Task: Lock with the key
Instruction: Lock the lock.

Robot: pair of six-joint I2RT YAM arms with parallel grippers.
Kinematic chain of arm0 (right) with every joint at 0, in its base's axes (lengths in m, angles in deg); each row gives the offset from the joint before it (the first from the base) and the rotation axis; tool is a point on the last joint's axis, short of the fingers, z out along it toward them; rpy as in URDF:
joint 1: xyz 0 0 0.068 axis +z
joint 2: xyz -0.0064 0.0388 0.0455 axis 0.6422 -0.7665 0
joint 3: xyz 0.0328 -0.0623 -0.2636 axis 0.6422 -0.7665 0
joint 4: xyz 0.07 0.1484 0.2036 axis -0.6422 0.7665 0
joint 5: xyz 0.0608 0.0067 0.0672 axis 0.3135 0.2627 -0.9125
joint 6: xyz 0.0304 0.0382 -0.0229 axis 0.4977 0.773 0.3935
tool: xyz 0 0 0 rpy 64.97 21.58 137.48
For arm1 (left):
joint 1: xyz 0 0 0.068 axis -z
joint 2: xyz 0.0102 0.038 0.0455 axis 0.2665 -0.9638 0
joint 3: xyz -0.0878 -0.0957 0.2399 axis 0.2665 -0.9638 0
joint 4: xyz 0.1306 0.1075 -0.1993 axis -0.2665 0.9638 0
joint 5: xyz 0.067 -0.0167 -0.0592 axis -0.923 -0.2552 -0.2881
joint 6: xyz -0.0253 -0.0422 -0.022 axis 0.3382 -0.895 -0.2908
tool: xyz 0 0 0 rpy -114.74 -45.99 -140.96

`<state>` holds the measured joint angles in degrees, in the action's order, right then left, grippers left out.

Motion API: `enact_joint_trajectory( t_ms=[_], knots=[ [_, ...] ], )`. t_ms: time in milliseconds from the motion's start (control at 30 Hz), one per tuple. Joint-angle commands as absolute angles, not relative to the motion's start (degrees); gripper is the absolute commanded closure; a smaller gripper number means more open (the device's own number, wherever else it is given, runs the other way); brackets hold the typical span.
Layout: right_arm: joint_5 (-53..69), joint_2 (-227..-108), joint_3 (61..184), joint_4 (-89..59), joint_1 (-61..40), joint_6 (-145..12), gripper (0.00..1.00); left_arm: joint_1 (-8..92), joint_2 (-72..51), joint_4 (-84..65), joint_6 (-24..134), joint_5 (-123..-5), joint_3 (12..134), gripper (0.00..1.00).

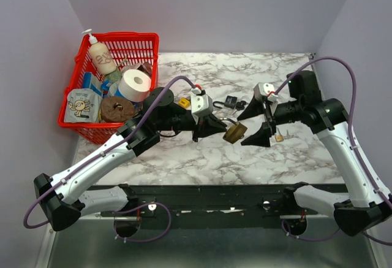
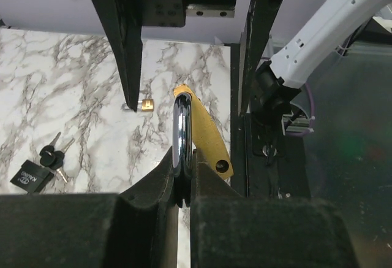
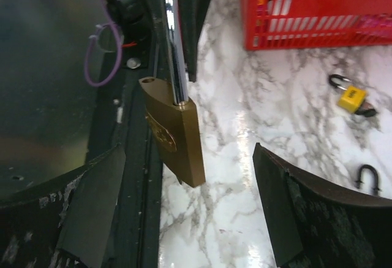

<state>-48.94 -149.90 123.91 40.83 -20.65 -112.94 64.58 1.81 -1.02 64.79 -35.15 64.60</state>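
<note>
Your left tool (image 1: 219,126) is clamped tight on the chrome shackle (image 2: 182,127) of the big brass padlock (image 3: 177,139). The body hangs free in the air over the middle of the desk (image 1: 196,157), a bit toward the near edge. It's a sensible hold, since pinching the shackle leaves the body and its keyway end clear for the other arm.

Your right tool (image 3: 188,149) is spread wide with nothing in it, its fingers either side of the lock body without touching it. It looks lined up facing the lock. So there's no key in hand yet. I can't see the keyhole from any view. One shackle leg sits in the body and the other hole on top looks empty to me, so I'd say the lock is open.

Headcount:
- **Keys:** one key bunch (image 2: 52,156) beside a black padlock (image 2: 27,178), lying about mid-desk, just to the far side of the two tools. I make out two black-headed keys, maybe more.
- **Padlocks:** four. There's the held one, a small yellow one (image 3: 350,98) between the left tool and the red basket (image 1: 120,34), a little brass one (image 2: 146,103) on the desk just beside the right tool, and the black one by the keys.
- **Unknown:** a dark loop (image 3: 367,177) lies by the keys, and I can't tell what it is.

My guess is you close the right tool on the held lock's body next. Picking one key flat off marble won't be fun.
</note>
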Motion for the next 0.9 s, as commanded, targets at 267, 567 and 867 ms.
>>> enact_joint_trajectory(
  t_ms=[267, 567, 867],
  knots=[
    [-58.2, -152.2, 122.8, 44.8, -11.5, -107.7, 0.24, 65.4, 4.0, -12.6, 70.1, -29.2, 64.9, 1.0],
    [-58.0, -153.2, 123.2, 43.1, -11.0, -104.1, 0.88, 65.4, 5.1, -10.1, 71.7, -30.8, 63.8, 0.92],
    [-56.6, -154.1, 125.0, 47.0, -11.0, -105.5, 0.99, 65.2, 7.3, 11.1, 81.4, -29.8, 67.3, 0.09]
  ],
)
